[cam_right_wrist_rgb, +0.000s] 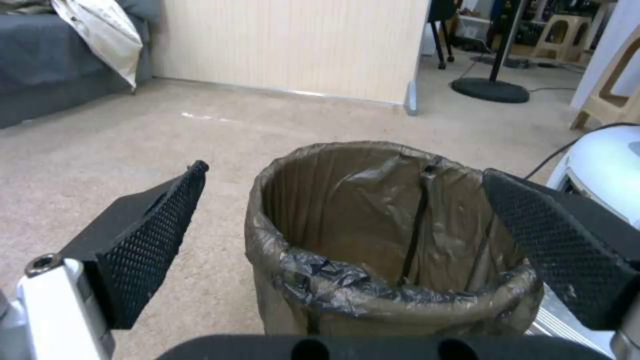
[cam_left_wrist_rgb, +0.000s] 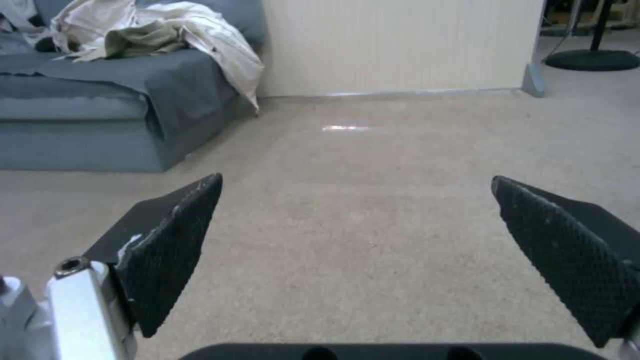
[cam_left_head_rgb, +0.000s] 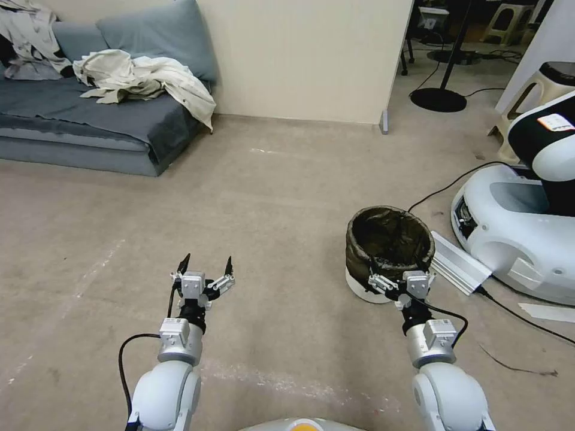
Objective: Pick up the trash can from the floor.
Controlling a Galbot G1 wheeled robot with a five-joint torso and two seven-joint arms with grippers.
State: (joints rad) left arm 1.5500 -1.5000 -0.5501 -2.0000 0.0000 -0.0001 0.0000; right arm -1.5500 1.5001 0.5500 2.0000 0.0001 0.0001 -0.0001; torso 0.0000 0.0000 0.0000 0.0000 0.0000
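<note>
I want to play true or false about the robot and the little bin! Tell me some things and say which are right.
1. The trash can stands upright on the floor. True.
2. The right hand is squeezing the trash can's rim. False: its fingers are spread open, with the bin just in front of them.
3. The trash can has a dark bag folded over its rim. True.
4. The left hand is carrying a shirt. False: it is open and empty above bare floor.
5. The trash can sits on the sofa. False: it is on the floor beside a white robot base.
</note>
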